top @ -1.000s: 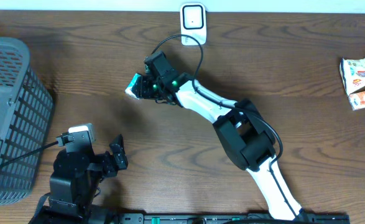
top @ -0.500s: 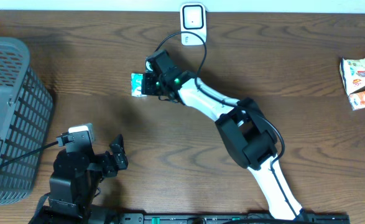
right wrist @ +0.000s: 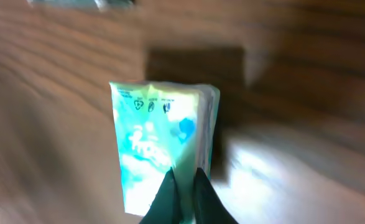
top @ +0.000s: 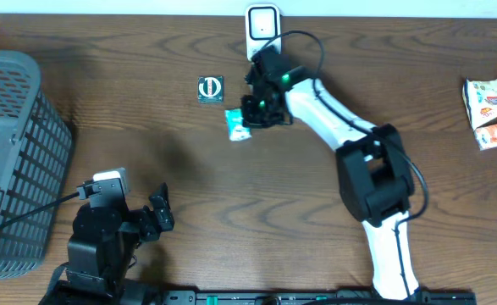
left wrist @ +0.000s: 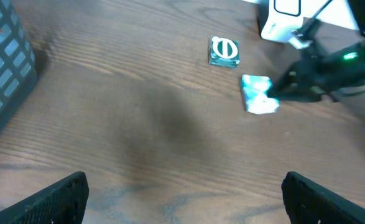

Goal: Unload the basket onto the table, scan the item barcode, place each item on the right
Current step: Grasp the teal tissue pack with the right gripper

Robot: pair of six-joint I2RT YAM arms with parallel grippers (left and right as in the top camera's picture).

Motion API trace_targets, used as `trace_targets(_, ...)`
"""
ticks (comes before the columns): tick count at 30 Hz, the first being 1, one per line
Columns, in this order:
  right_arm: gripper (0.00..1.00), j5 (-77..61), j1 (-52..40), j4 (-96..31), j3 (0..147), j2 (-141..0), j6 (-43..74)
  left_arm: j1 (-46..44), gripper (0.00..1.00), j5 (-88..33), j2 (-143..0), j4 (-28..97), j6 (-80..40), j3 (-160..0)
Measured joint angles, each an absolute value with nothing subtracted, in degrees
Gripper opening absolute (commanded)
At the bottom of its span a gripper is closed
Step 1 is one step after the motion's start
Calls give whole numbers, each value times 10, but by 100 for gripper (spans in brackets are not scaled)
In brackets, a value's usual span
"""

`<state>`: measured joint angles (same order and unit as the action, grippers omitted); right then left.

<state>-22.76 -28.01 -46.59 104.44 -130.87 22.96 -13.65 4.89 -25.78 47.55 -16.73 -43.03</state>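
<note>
Far to the left of the scanner (top: 262,25) stands a grey basket (top: 11,161). The left gripper (left wrist: 182,199) is well apart from the scanner, left of it and toward the robot's side, with its jaws spread wide and nothing between them. A small teal box (top: 210,88) lies flat on the table (top: 417,51), near the scanner's left. The teal packet (top: 237,124) is in front of the scanner and slightly left. The right gripper (right wrist: 183,190) pinches one edge of it with its fingers closed. Snack packets (top: 492,97) lie far to the right of the scanner.
</note>
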Motion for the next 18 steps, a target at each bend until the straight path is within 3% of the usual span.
trace_targets(2,29,-227,-276,-498,1044,-1294,195,-136,98,49,-258,475,-167,-430)
trace_targets(5,36,-226,-276,-512,1045,-1284,168,-136,98,49,-258,475,-167,-430)
trace_targets(8,56,-220,-276,-509,1044,-1284,156,-136,98,49,-258,475,-167,-430)
trace_targets(18,60,-155,-280,-482,1042,-1284,140,-136,98,49,-258,475,-167,-430)
